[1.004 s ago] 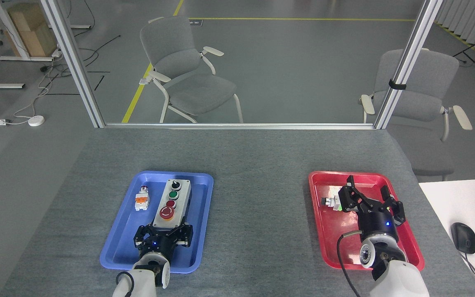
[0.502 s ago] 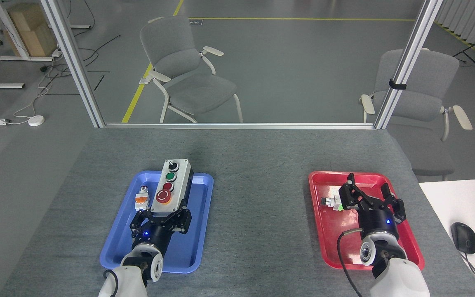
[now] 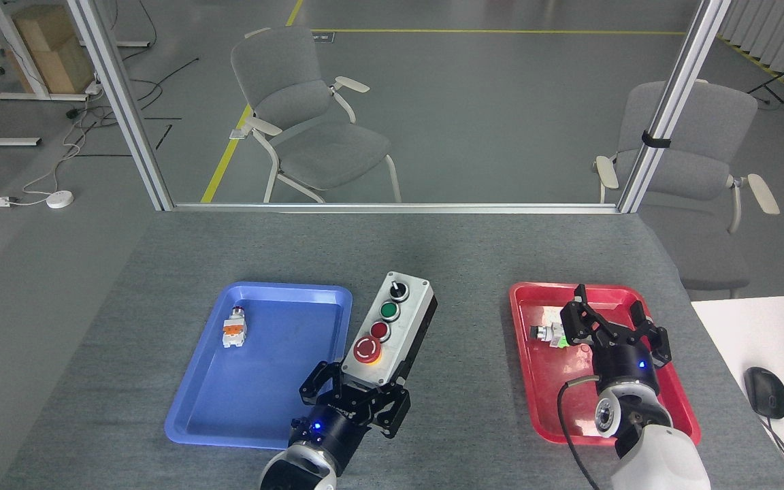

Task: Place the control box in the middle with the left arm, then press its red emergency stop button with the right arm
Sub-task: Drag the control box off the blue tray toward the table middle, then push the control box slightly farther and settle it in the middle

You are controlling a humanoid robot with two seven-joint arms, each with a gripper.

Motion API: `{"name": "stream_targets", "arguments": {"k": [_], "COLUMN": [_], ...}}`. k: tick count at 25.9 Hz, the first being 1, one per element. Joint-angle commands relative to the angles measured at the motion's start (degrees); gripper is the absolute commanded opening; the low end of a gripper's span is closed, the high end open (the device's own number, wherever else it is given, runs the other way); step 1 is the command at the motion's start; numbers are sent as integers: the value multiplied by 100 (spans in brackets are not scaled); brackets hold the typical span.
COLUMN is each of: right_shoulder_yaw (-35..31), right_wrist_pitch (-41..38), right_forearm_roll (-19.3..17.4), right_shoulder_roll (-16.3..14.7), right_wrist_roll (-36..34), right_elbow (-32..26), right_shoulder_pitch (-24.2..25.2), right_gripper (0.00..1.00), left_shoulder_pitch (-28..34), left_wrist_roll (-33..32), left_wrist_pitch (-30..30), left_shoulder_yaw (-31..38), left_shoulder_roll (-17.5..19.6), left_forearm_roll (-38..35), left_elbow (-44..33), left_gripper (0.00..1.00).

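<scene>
The control box (image 3: 392, 327) is a long grey box with a black knob, a green button, a small red button and a big red emergency stop button (image 3: 367, 349) at its near end. My left gripper (image 3: 363, 389) is shut on the box's near end and holds it, tilted to the right, over the bare grey felt of the middle (image 3: 460, 327), just right of the blue tray (image 3: 194, 401). My right gripper (image 3: 608, 320) hangs open over the red tray (image 3: 678, 401), with nothing between its fingers.
A small orange and white part (image 3: 234, 327) lies in the blue tray. A small switch part (image 3: 546, 333) lies in the red tray, just left of my right gripper. A black mouse (image 3: 765, 392) sits on the white desk at right. The table's far edge has a metal frame (image 3: 392, 207).
My left gripper has lifted the control box out of the blue tray and carried it right, over the bare felt. The right arm has hardly moved.
</scene>
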Motion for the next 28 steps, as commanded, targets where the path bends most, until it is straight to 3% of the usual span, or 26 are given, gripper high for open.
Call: {"name": "stream_targets", "arguments": {"k": [1, 11, 17, 28], "right_shoulder_yaw": [-6, 2, 11, 20], "right_wrist_pitch": [0, -9, 0, -9], "right_forearm_roll": [-17, -34, -43, -34], "right_shoulder_roll": [21, -5, 12, 3], "right_wrist_roll": [-54, -81, -1083, -1118], "right_elbow": [3, 3, 3, 3], "right_shoulder_pitch": [-8, -26, -8, 18], "right_gripper": [100, 100, 100, 100], "left_shoulder_pitch": [-68, -1035, -1510, -1545], "left_wrist_roll": [-26, -184, -184, -184], "left_wrist_pitch": [21, 30, 584, 733], "left_shoulder_yaw": [-430, -720, -1405, -1564], "left_shoulder_roll": [-134, -591, -591, -600], "left_forearm_roll": [-33, -121, -103, -51], "left_elbow": [114, 1801, 2689, 3005], "left_gripper": [0, 0, 0, 0]}}
